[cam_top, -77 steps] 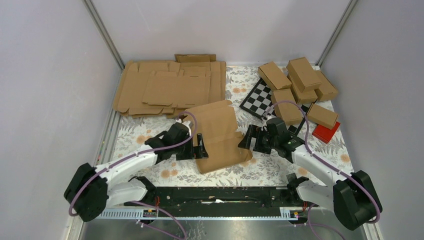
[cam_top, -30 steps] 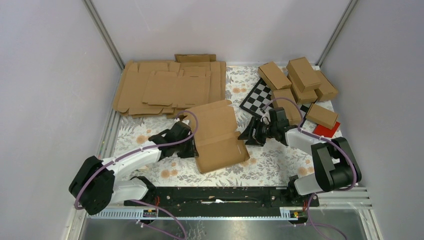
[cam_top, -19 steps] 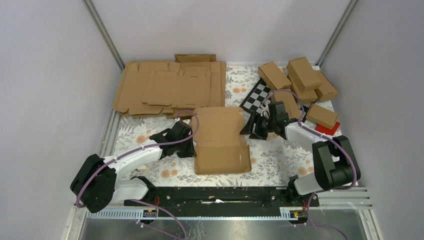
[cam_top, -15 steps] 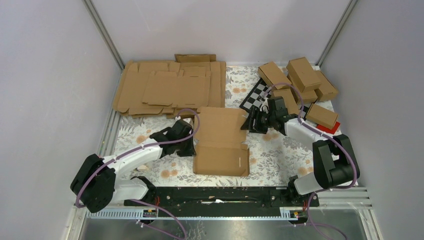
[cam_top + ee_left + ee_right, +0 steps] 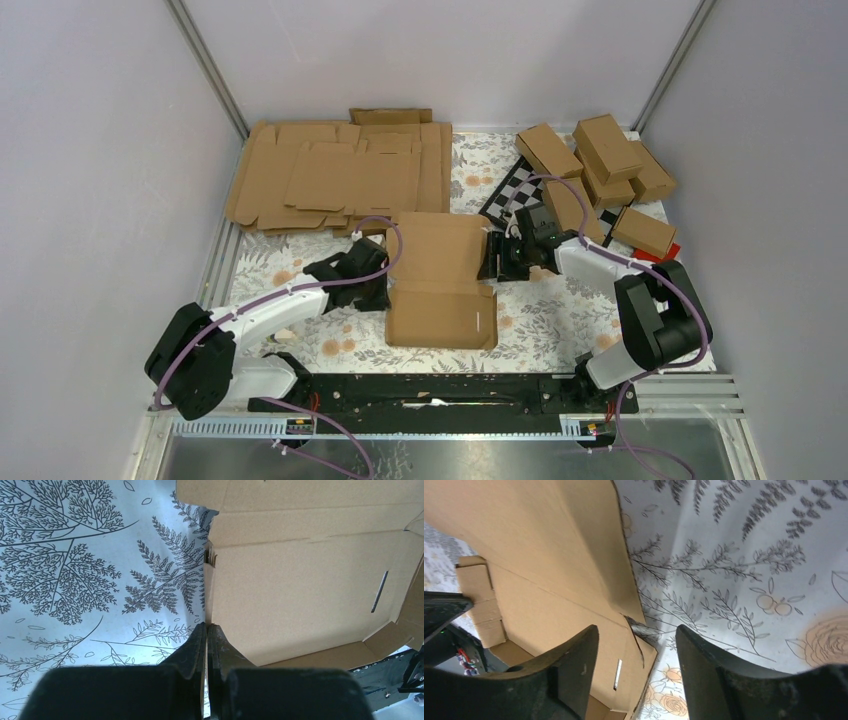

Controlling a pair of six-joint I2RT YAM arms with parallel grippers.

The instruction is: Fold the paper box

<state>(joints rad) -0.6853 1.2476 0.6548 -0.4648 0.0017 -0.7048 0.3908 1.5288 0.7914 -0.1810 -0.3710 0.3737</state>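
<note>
left end effector [image 5: 206, 626] closed at paper box [image 5: 440, 275] edge; right end effector [image 5: 636, 631] open

One paper box [image 5: 440, 290], perhaps six folded cartons [image 5: 608, 147], one checkerboard [image 5: 510, 195]

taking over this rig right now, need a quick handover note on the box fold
Left pincer: shut, tips at the left edge of the paper box. It seems to pinch a thin side flap, but that is not certain.
Right pincer: open, fingers straddling the box's right edge, holding nothing.
Box: lies open on the floral cloth between the arms, apart from the pile of flat blanks. The finished cartons sit far right.
Done: the front half's walls are folded up into a tray.
Left: tuck the flaps, close it into a carton.
</note>
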